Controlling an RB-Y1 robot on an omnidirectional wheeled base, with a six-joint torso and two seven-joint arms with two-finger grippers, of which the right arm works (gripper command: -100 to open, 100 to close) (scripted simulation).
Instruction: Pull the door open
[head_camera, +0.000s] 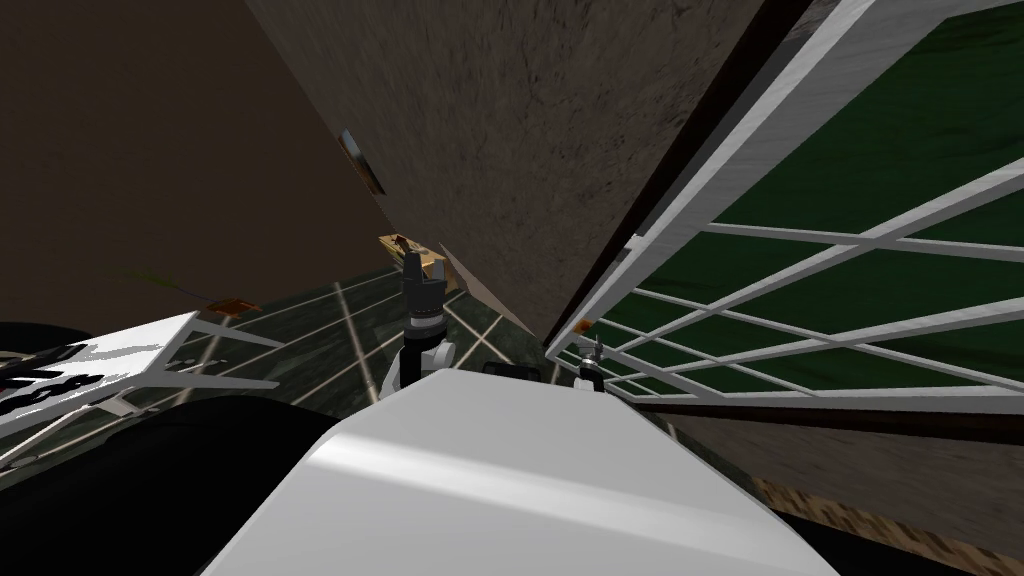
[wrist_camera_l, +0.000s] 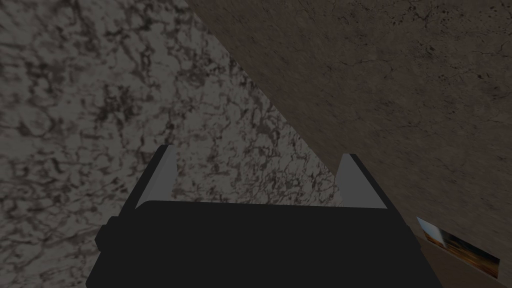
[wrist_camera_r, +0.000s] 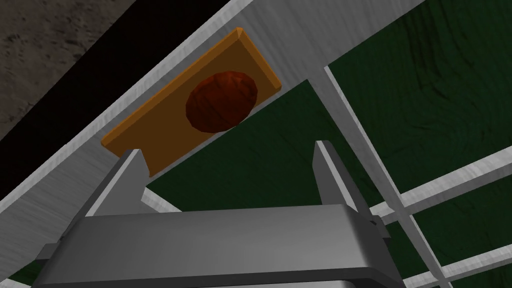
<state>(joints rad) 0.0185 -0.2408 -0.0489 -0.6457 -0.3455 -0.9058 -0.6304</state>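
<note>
The door (head_camera: 800, 250) has a white frame with white bars over dark green panes, and it stands to my right. On its frame near the edge sits an orange plate (wrist_camera_r: 190, 102) carrying a round reddish-brown knob (wrist_camera_r: 221, 101). My right gripper (wrist_camera_r: 227, 155) is open just short of the knob, which lies beyond the fingertips and not between them. In the head view the right gripper (head_camera: 590, 352) is small by the door's lower corner, close to the orange plate (head_camera: 583, 327). My left gripper (head_camera: 415, 265) is held up ahead of the chest and is open (wrist_camera_l: 257, 165).
A brown wall (head_camera: 540, 150) runs along the left of the door, with a black strip (head_camera: 700, 130) between them. A white slatted piece of furniture (head_camera: 120, 360) stands at my left over a dark tiled floor (head_camera: 320, 340). A tan object (head_camera: 440, 262) lies beside the wall's foot.
</note>
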